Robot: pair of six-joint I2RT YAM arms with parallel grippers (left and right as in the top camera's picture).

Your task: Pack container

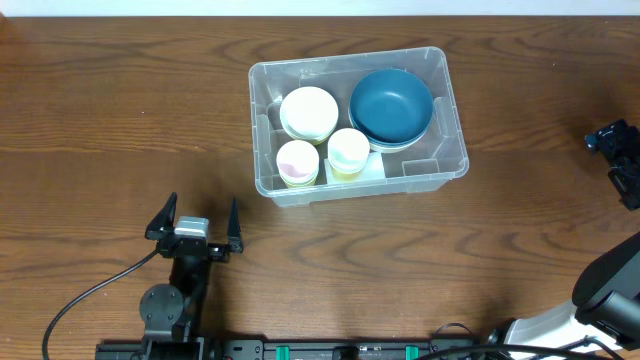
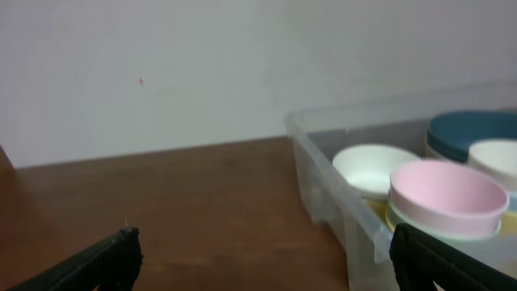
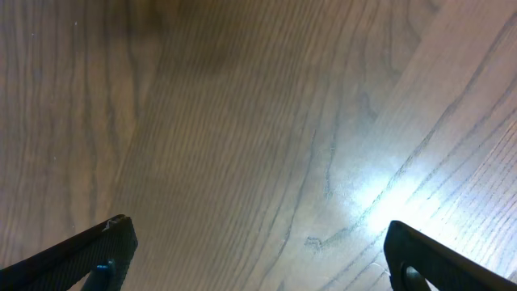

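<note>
- I see the container point(image 1: 400, 180) holding a teal bowl point(image 1: 391, 103), a cream bowl point(image 1: 308, 112) and two pastel cups point(image 1: 298, 160).
- Left gripper point(image 1: 203, 200): near the container's front-left corner, jaws spread, empty.
- Right gripper point(image 3: 258, 230): well right of the container, jaws spread, empty.

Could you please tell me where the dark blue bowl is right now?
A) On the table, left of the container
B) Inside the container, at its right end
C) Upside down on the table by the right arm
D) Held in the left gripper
B: the overhead view shows the dark blue bowl sitting upright inside the container, at its right end.
</note>
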